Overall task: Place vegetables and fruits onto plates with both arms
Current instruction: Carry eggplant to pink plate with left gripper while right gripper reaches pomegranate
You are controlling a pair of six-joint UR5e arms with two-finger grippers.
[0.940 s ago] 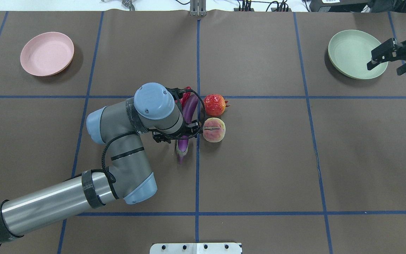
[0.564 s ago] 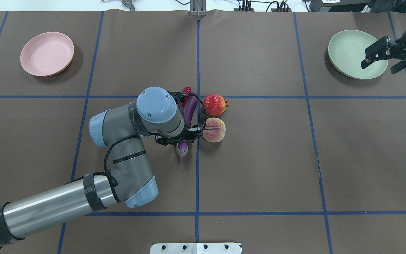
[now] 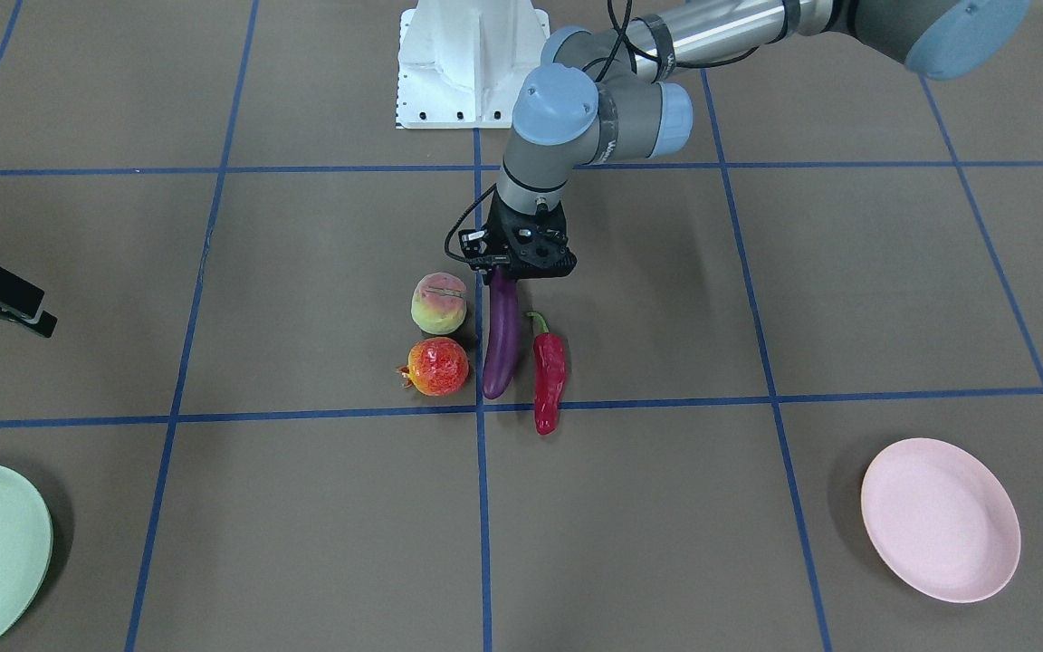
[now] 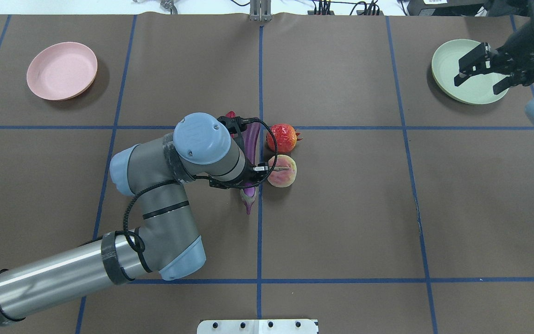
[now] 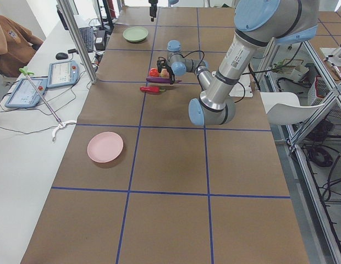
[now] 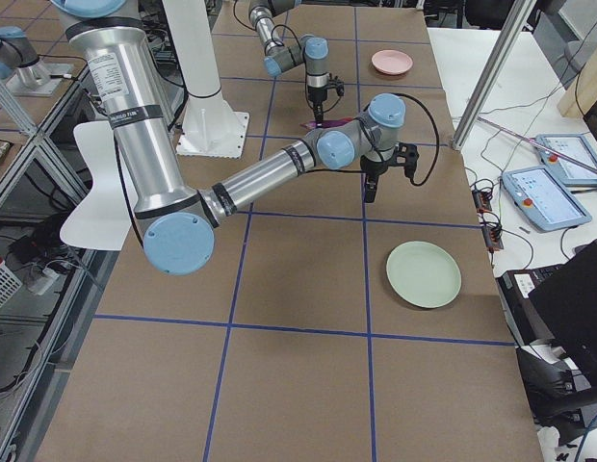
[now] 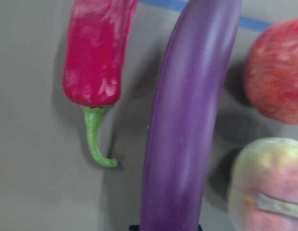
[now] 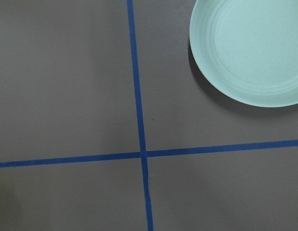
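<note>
Closest to the robot you will find the white base block (image 4: 257, 326) at the table (image 4: 341, 208) edge. The table has a brown cover marked off with blue tape lines.

The left arm (image 4: 155, 204) reaches forward from there to the middle of the table. White lettering on its wrist housing is too small to read in the front-facing view.

Check the left gripper (image 3: 526, 268). It points straight down and its fingers pinch the eggplant (image 3: 502, 340) at the cap end. The cap pokes out on the robot's side of the fingers. The purple body runs away from the robot, and the left wrist view shows it centred between the fingers.

- The chili pepper (image 3: 550, 373) lies on the table just beside the eggplant, on the robot's left, with its green stem toward the robot.
- The peach (image 3: 438, 305) lies on the eggplant's other side.
- The pomegranate (image 3: 437, 366) lies just beyond the peach, with its crown pointing away from the eggplant.

At the far side, the pink plate (image 4: 62, 70) sits at the left. The mint green plate (image 4: 452, 65) sits at the right.

The right gripper (image 4: 476, 86) hangs above the table near the mint plate. Its fingers are spread wide and grip nothing. In the right wrist view, the plate appears only in the upper right corner.
</note>
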